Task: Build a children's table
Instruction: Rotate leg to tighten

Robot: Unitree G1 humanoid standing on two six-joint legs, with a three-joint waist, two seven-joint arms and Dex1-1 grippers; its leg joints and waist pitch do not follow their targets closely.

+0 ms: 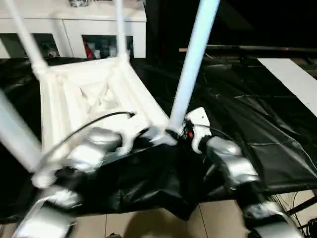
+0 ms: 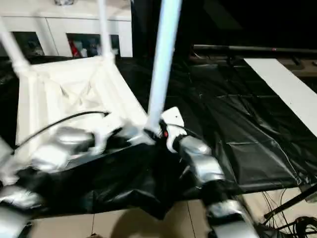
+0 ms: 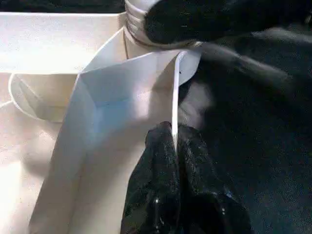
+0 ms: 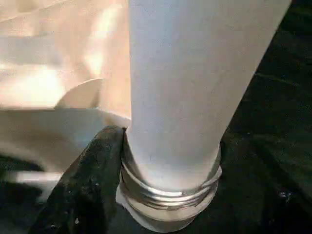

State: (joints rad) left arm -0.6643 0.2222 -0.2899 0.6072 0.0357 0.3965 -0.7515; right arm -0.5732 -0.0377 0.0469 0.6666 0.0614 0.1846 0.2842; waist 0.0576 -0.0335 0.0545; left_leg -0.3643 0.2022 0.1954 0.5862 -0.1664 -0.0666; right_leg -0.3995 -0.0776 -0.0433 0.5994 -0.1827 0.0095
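Black sheeting covered the work table (image 1: 257, 124) where the upturned tabletop (image 1: 94, 99) lay, left gripper (image 3: 174, 146) pinched shut on its thin rim, right gripper (image 4: 170, 161) clasping the near leg (image 1: 190, 69) at its base: light, rigid, slippery plastic, best held low.

A: Item check, legible markings: any text, labels, brand names, numbers or signs?

B: None can be read. The tabletop (image 1: 94, 99) and its legs (image 1: 190, 69) are plain white, unmarked.

A: Black sheet on the work table (image 1: 257, 124)?

B: Plain, no print. The white cabinet (image 1: 74, 29) behind has coloured things behind its glass, too blurred to tell any lettering.

A: Robot hardware?

B: Left gripper (image 3: 175, 146) and right gripper (image 4: 97, 165): black fingers, no marking to read. A small red spot shows by the right wrist in the head views, but no characters on it can be read.
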